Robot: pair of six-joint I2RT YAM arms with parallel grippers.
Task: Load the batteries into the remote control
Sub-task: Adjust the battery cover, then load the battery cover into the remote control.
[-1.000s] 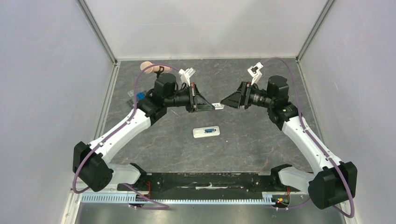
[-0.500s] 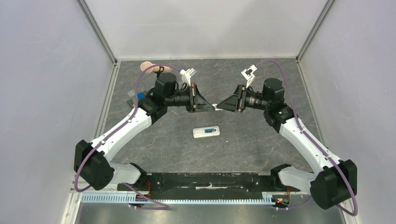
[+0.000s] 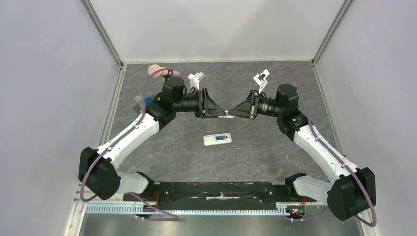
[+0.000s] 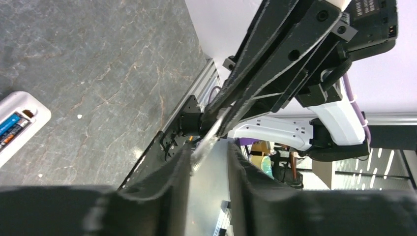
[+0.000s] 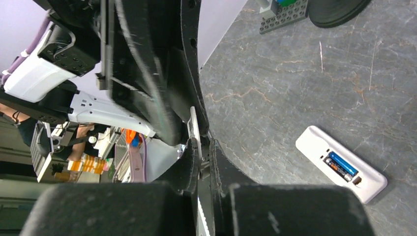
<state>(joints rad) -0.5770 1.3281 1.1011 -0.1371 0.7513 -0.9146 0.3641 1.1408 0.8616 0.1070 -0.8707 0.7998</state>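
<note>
The white remote control (image 3: 217,139) lies flat mid-table with its battery bay open. A blue battery (image 5: 342,163) and a dark one (image 5: 334,169) lie side by side in the bay. The remote also shows in the left wrist view (image 4: 22,120). Both grippers meet in the air behind the remote. My right gripper (image 3: 231,112) is shut on a thin white cover plate (image 5: 194,125). My left gripper (image 3: 222,111) has its jaws apart around the plate's other end (image 4: 211,140), which lies along one finger.
A pink microphone (image 3: 156,71) on a black stand (image 5: 339,7) and a blue toy brick (image 3: 146,101) sit at the back left. Enclosure walls close the table on three sides. The arms' bases line the near edge.
My right gripper has moved left to meet the left gripper and has closed on the white plate that the left gripper held out. The remote has not moved.
</note>
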